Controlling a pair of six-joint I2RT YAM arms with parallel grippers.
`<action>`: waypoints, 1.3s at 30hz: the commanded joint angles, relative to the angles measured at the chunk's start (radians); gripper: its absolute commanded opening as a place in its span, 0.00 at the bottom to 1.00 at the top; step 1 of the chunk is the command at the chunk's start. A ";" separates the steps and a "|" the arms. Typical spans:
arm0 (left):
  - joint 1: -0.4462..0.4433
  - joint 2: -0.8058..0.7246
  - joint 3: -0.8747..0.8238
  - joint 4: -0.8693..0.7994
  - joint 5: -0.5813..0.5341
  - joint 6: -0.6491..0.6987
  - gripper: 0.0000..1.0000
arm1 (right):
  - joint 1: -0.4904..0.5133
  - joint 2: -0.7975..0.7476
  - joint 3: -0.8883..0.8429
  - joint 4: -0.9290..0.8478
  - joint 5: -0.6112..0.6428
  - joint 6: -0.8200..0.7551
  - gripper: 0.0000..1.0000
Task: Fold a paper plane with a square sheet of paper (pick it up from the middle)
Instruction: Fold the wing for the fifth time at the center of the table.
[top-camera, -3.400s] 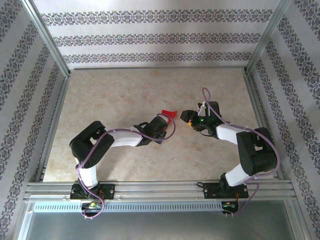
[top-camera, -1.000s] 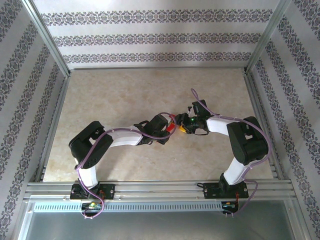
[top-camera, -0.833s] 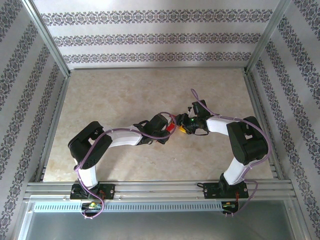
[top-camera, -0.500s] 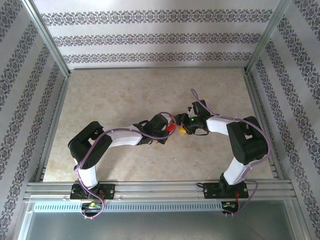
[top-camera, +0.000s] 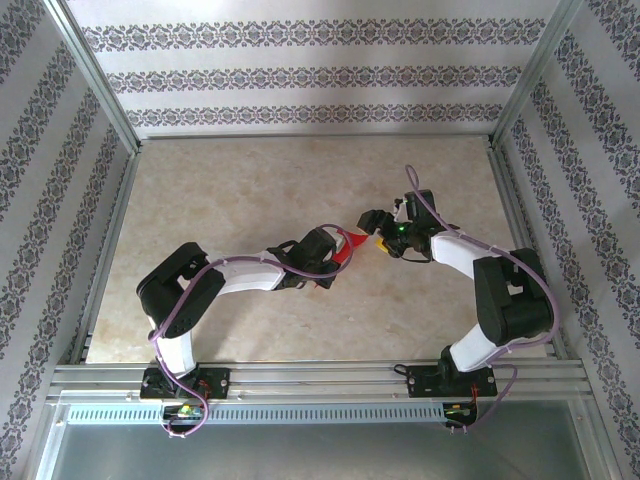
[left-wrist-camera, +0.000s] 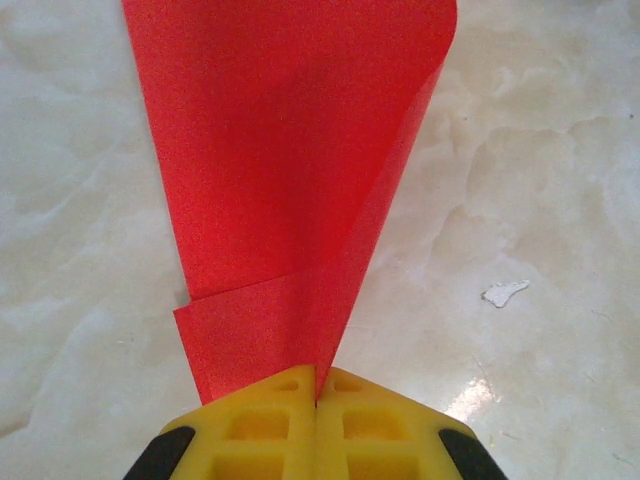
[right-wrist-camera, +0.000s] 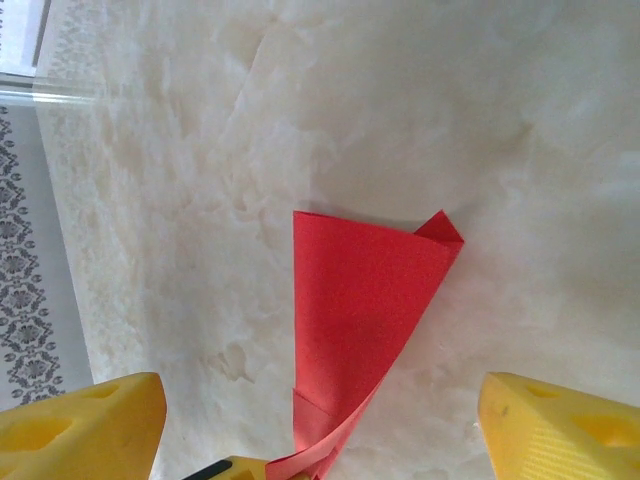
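Red paper (top-camera: 345, 248), folded to a narrow tapering shape, shows in the top view at the tip of the left gripper (top-camera: 336, 262), which is clamped on its near end. The right gripper (top-camera: 375, 232) hangs just beyond and to the right of the left gripper, with its jaws spread and nothing between them.

From the left wrist, the yellow pads of the left gripper (left-wrist-camera: 318, 385) meet on the paper (left-wrist-camera: 290, 180) at its narrow end. Two layers overlap there, and the sheet fans out ahead of the left gripper over the pale marbled worktop (left-wrist-camera: 540, 150). One long edge curls over softly and is not pressed flat.

From the right wrist, the paper (right-wrist-camera: 365, 290) reaches out from the left gripper, with one small corner turned up at its far end. The right gripper (right-wrist-camera: 320, 425) stands wide, its fingers (right-wrist-camera: 80, 420) well to either side of the sheet.

The paper looks very light, limp and smooth. It will likely sag or twist past the pinch, and it will mark wherever it is squeezed. The safest hold is probably on a doubled, creased edge close to the left gripper, not on the loose single layer.
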 joint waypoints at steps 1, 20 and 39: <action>0.003 0.021 0.032 0.011 0.073 -0.011 0.02 | -0.004 -0.019 -0.011 -0.005 0.000 -0.021 0.82; 0.080 0.050 -0.038 0.155 0.226 -0.193 0.00 | -0.015 -0.029 -0.022 -0.001 -0.006 -0.015 0.82; 0.164 0.064 -0.096 0.288 0.356 -0.421 0.00 | -0.016 -0.021 -0.031 0.014 -0.035 -0.034 0.80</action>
